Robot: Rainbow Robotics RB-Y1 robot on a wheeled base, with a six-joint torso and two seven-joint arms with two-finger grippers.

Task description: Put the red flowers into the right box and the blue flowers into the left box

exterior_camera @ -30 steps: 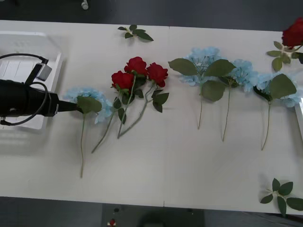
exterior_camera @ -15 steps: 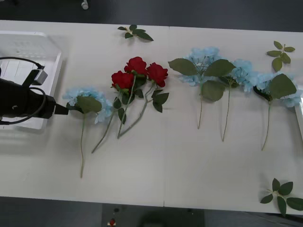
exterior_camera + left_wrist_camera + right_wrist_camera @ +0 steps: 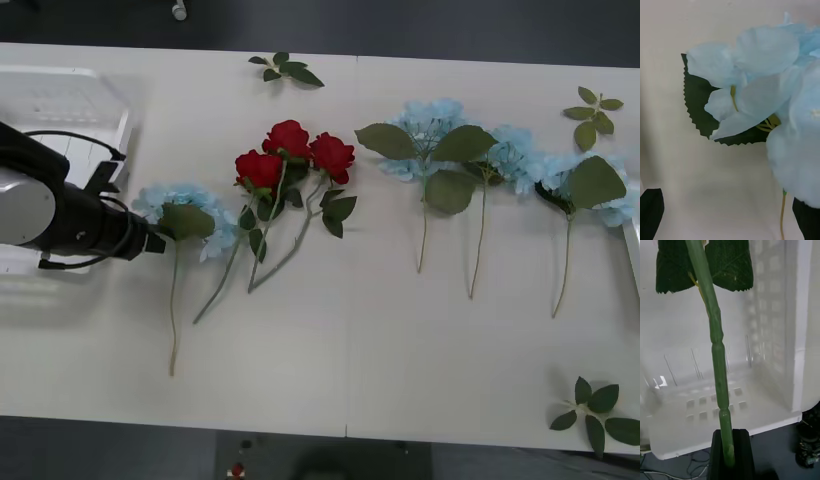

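The leftmost blue flower [image 3: 185,215] lies flat on the white worktop [image 3: 350,340], its head just right of the left box [image 3: 60,90], its thin stem running toward the near edge. The left hand [image 3: 150,240] sits right at this bloom's left side, fingers [image 3: 651,210] apart, with the pale petals [image 3: 767,86] and a serrated leaf [image 3: 696,101] just ahead of them. Right of that flower, three red roses [image 3: 290,155] lie bunched with their stems crossing. Farther right, three more blue flowers [image 3: 490,155] lie in a row with broad green leaves, stems pointing toward the near edge, the rightmost close to the thin pale rim of the right box [image 3: 632,255]. Loose leaf sprigs lie at the far edge [image 3: 285,68], the far right [image 3: 592,112] and the near right corner [image 3: 598,410]. The right hand [image 3: 729,457] is clamped on a green rose stem [image 3: 717,352], held over a white slotted box [image 3: 771,352].
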